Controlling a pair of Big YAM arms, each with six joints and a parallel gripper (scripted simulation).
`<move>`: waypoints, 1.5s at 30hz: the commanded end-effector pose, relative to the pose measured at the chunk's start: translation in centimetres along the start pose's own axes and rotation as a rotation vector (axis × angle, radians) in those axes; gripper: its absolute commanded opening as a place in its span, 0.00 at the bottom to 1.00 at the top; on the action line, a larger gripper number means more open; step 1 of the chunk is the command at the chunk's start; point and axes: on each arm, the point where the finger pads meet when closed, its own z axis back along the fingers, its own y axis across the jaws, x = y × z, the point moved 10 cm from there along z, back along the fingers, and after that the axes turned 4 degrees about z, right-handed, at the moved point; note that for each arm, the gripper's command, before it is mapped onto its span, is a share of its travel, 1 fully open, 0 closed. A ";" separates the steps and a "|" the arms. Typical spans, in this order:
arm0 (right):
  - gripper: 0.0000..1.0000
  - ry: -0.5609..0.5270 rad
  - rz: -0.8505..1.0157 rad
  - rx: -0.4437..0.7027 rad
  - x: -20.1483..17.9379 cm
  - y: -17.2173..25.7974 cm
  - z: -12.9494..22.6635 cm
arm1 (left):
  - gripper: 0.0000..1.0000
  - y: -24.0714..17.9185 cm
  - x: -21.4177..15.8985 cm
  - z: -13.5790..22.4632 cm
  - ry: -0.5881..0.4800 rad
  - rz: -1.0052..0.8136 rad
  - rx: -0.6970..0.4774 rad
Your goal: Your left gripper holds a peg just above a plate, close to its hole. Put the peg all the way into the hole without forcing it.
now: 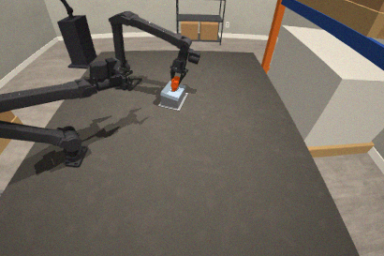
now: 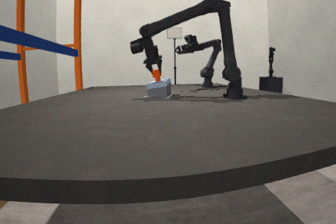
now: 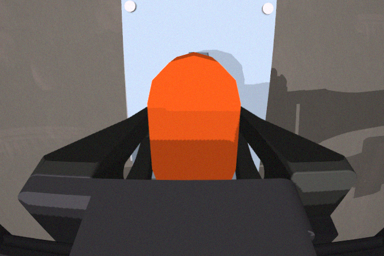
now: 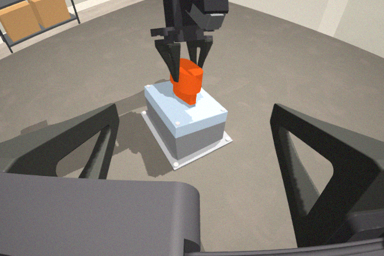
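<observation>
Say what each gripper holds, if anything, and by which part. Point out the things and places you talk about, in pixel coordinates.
The left gripper (image 1: 176, 77) (image 2: 155, 70) (image 4: 186, 79) grips the orange peg (image 1: 175, 84) (image 2: 156, 75) (image 3: 194, 92) (image 4: 187, 81) by opposite sides of its wide upper part. The right gripper (image 4: 194, 112) is open, holding nothing.

The two black jointed arms have long, straight, boxy links; the left arm (image 1: 156, 30) (image 2: 180, 17) (image 4: 195, 2) carries a stubby dark cylinder (image 1: 194, 57) (image 2: 136, 46) near its wrist. The right arm's gripper (image 4: 195, 112) has tapering black fingers with triangular cut-outs, beside a smooth purplish-grey housing (image 4: 92, 212) with a rounded corner.
</observation>
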 end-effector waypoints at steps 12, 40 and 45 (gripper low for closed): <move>1.00 -0.045 -0.003 -0.007 1.9 -0.2 -0.1 | 0.40 0.3 3.1 4.3 0.000 -0.080 0.093; 1.00 -0.045 -0.003 -0.007 1.9 -0.2 -0.1 | 0.40 0.4 1.3 3.1 0.001 -0.014 0.065; 1.00 -0.045 -0.003 -0.007 1.9 -0.2 -0.1 | 0.40 0.1 1.2 2.9 0.001 -0.026 0.069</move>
